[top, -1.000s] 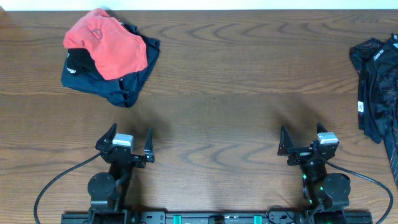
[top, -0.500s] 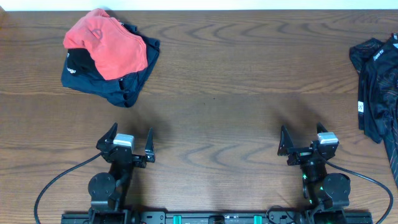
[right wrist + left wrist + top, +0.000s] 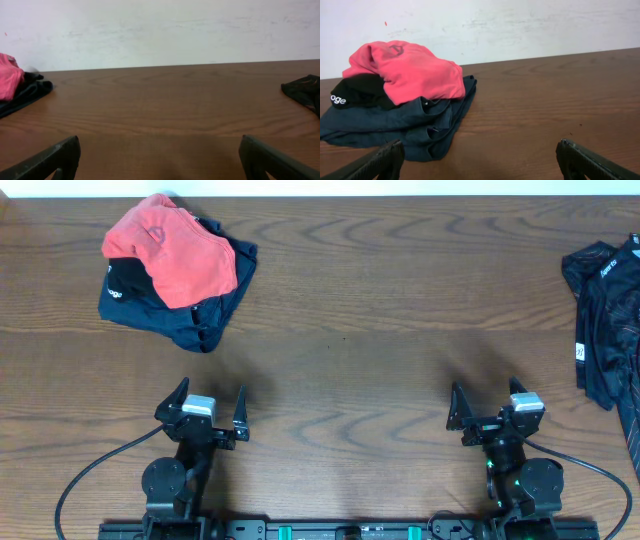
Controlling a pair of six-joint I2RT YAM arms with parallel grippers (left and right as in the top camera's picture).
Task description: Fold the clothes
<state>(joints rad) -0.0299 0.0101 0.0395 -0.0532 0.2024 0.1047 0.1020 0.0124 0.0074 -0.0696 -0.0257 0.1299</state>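
Note:
A heap of clothes lies at the table's far left: an orange-red garment (image 3: 175, 252) on top of black and navy ones (image 3: 200, 320). The left wrist view shows the same heap, orange-red piece (image 3: 410, 70) over navy cloth (image 3: 405, 127). Another dark garment (image 3: 605, 320) lies at the right edge, its corner (image 3: 305, 92) showing in the right wrist view. My left gripper (image 3: 210, 402) sits near the front edge, open and empty, well short of the heap. My right gripper (image 3: 487, 402) is open and empty too, fingers (image 3: 52, 160) spread wide over bare wood.
The brown wooden table (image 3: 350, 300) runs to a white wall (image 3: 520, 25) at the back. Cables (image 3: 90, 470) loop beside both arm bases at the front edge.

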